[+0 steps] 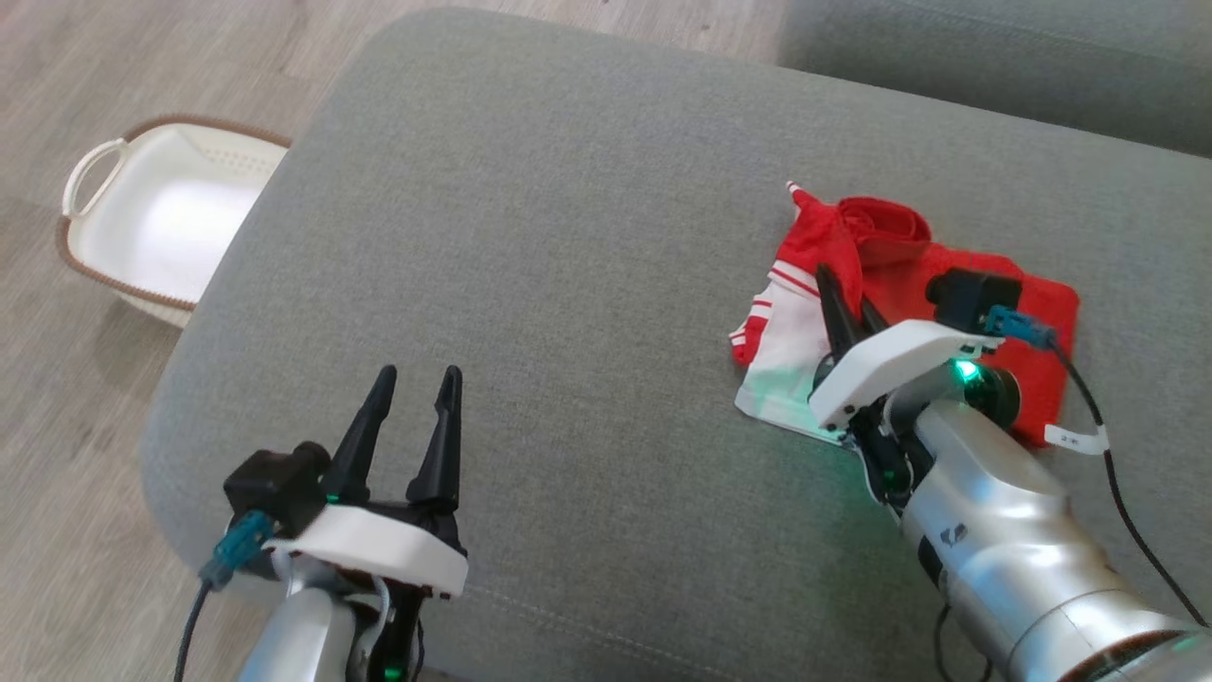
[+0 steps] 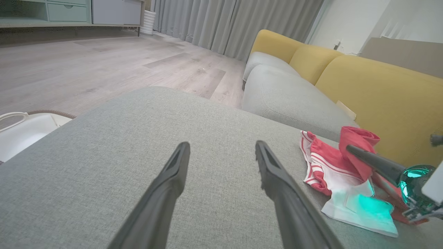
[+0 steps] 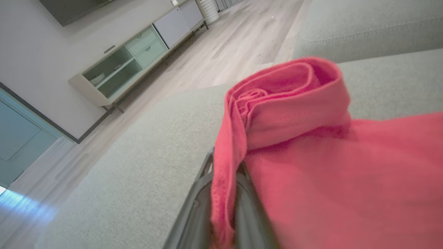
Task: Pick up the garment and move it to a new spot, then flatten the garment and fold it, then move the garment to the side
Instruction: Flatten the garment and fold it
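The garment (image 1: 956, 275) is red and white with striped trim, lying in a folded heap on the right of the grey cushion (image 1: 587, 246). My right gripper (image 1: 838, 289) is shut on a red fold of it. In the right wrist view the red cloth (image 3: 311, 145) drapes between and over the dark fingers (image 3: 193, 207). From the left wrist view the garment (image 2: 332, 166) shows at the right, with the other arm's finger (image 2: 375, 162) pushed into it. My left gripper (image 1: 417, 384) stands open near the cushion's front left, its two fingers (image 2: 173, 173) apart over bare fabric.
A cream basket (image 1: 156, 213) with a brown rim sits on the wooden floor (image 1: 57, 85) left of the cushion. A second grey seat (image 2: 287, 97) and yellow backrests (image 2: 377, 90) lie beyond the garment. A low cabinet (image 3: 138, 58) stands along the far wall.
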You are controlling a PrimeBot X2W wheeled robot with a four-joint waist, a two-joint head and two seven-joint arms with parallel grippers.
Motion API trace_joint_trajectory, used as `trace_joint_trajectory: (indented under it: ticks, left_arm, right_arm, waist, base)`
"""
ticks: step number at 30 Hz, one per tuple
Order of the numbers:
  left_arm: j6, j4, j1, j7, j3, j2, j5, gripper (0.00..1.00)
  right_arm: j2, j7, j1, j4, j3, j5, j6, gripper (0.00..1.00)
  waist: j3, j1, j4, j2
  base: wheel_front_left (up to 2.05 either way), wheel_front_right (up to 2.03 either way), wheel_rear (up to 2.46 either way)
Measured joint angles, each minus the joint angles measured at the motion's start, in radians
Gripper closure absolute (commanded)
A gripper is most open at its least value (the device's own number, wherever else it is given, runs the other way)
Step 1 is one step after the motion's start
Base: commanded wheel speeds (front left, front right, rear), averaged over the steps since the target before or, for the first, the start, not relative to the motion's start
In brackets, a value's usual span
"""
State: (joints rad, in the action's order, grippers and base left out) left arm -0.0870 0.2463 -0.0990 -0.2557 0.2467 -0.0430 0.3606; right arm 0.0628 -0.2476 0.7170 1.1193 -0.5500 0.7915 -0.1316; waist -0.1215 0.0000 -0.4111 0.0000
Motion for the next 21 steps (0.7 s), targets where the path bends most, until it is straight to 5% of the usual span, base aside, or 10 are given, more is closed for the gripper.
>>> trace_joint_trajectory:
  ticks: [1,2,3,4,14,21]
  left_arm:
    - [0.001,0.000,-0.003,0.000,0.000,0.000,0.004,0.00]
    - [0.001,0.001,-0.008,0.000,0.001,0.000,0.005,0.00]
    - [0.002,0.001,-0.012,0.000,0.001,0.000,0.005,0.00]
    - [0.003,0.001,-0.014,0.000,0.001,0.000,0.005,0.00]
    - [0.009,0.012,-0.014,0.000,-0.001,0.000,0.005,0.00]
    - [0.009,-0.007,-0.012,0.000,-0.032,0.000,0.001,0.00]
  right_arm:
    - [0.000,0.000,0.000,0.008,-0.010,0.005,0.000,1.00]
    - [0.001,0.000,0.000,0.013,-0.023,0.013,0.000,0.87]
    - [0.001,0.000,0.000,0.015,-0.036,0.020,0.000,0.31]
    - [0.001,0.000,0.000,0.014,-0.052,0.031,0.000,0.00]
    - [0.000,0.081,-0.038,-0.187,-0.287,0.195,0.000,0.00]
    - [-0.002,0.016,-0.015,-0.149,-0.308,0.180,0.000,0.00]
  waist:
    - [-0.003,0.0000,-0.003,0.0000]
    - [-0.006,0.0000,-0.006,0.0000]
    - [-0.007,0.0000,-0.008,0.0000]
    - [-0.008,0.0000,-0.009,0.0000]
    - [0.007,0.0000,0.020,0.0000]
    - [0.032,0.0000,0.096,0.0000]
  base:
    - [0.00,0.00,0.00]
    - [0.00,0.00,0.00]
    - [0.00,0.00,0.00]
    - [0.00,0.00,0.00]
    - [0.00,0.00,0.00]
    - [0.00,0.00,0.00]
